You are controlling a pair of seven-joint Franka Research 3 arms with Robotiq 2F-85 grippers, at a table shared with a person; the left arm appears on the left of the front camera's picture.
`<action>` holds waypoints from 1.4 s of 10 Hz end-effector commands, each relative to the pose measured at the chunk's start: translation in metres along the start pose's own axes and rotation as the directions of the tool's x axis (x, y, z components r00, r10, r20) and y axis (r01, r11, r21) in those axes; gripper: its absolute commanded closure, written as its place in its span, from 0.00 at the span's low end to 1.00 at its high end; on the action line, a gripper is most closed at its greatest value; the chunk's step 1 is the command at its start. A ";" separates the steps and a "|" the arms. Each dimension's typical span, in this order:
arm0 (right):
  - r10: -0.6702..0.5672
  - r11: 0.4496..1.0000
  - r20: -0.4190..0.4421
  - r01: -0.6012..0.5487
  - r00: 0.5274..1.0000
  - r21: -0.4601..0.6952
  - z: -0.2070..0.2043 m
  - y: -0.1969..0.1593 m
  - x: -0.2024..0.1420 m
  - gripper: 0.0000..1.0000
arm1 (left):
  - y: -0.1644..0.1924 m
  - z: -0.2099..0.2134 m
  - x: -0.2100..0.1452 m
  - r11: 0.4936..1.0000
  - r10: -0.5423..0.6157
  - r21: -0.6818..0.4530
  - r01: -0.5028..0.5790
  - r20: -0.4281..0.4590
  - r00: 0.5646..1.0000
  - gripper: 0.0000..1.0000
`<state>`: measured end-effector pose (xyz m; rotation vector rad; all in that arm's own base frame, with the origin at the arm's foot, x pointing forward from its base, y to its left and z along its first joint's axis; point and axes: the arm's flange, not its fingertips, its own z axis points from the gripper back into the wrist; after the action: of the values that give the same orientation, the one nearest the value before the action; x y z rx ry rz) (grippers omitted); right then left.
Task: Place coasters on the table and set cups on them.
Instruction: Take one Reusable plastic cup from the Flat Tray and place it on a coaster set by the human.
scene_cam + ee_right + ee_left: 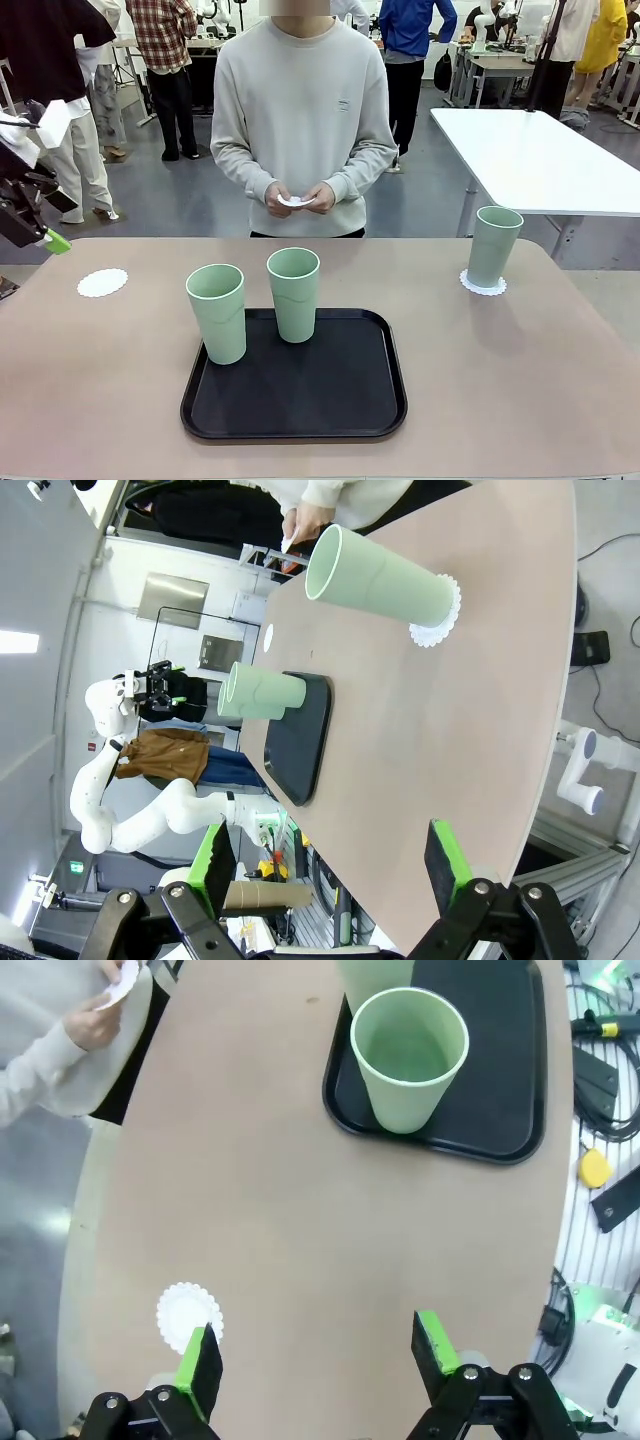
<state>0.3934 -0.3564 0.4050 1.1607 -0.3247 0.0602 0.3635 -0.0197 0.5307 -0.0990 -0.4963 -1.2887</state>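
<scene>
Jaws wide apart; all three cups [294, 294] stand upright, mouths up.

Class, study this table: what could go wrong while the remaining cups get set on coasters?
1. The left cup and middle cup stand close on the tray; grasping one could topple the other.
2. The bare coaster looks thin and light; a cup landing off-centre could push it.
3. The person's hands hold another coaster; a reaching arm could meet them.
</scene>
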 end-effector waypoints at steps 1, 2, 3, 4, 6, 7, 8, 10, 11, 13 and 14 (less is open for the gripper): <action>0.001 1.000 -0.007 -0.001 1.000 0.009 0.001 0.000 0.000 0.00 | 0.006 0.012 0.000 0.997 0.058 -0.050 -0.057 0.014 0.998 0.00; 0.001 1.000 -0.007 -0.001 1.000 0.009 0.001 0.000 0.000 0.00 | 0.006 0.012 0.000 0.997 0.058 -0.050 -0.057 0.014 0.998 0.00; 0.001 1.000 -0.007 -0.001 1.000 0.009 0.001 0.000 0.000 0.00 | 0.006 0.012 0.000 0.997 0.058 -0.050 -0.057 0.014 0.998 0.00; 0.001 1.000 -0.007 -0.001 1.000 0.009 0.001 0.000 0.000 0.00 | 0.003 0.008 -0.005 0.999 0.042 -0.033 -0.042 0.019 0.999 0.00; 0.001 1.000 -0.007 -0.001 1.000 0.009 0.001 0.000 0.000 0.00 | 0.049 -0.031 -0.008 0.971 -0.075 -0.215 0.103 0.132 0.988 0.00; 0.001 1.000 -0.007 -0.001 1.000 0.009 0.001 0.000 0.000 0.00 | 0.068 -0.053 -0.022 0.962 -0.088 -0.230 0.144 0.237 0.968 0.00; 0.001 1.000 -0.007 -0.001 1.000 0.009 0.001 0.000 0.000 0.00 | 0.073 -0.070 -0.037 0.959 -0.114 -0.216 0.185 0.306 0.945 0.00; 0.001 1.000 -0.007 -0.001 1.000 0.009 0.001 0.000 0.000 0.00 | 0.067 -0.091 -0.063 0.941 -0.120 -0.220 0.256 0.491 0.863 0.00; 0.001 1.000 -0.007 -0.001 1.000 0.009 0.001 0.000 0.000 0.00 | 0.060 -0.101 -0.077 0.935 -0.043 -0.273 0.228 0.549 0.835 0.00; 0.001 1.000 -0.007 -0.001 1.000 0.009 0.001 0.000 0.000 0.00 | 0.040 -0.118 -0.090 0.932 0.026 -0.294 0.210 0.634 0.773 0.00; 0.001 1.000 -0.007 -0.001 1.000 0.009 0.001 0.000 0.000 0.00 | 0.029 -0.128 -0.090 0.930 0.069 -0.315 0.188 0.654 0.753 0.00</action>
<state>0.3930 -0.3567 0.4048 1.1615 -0.3248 0.0595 0.4132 0.0311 0.3942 -0.8685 -0.8407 -1.4145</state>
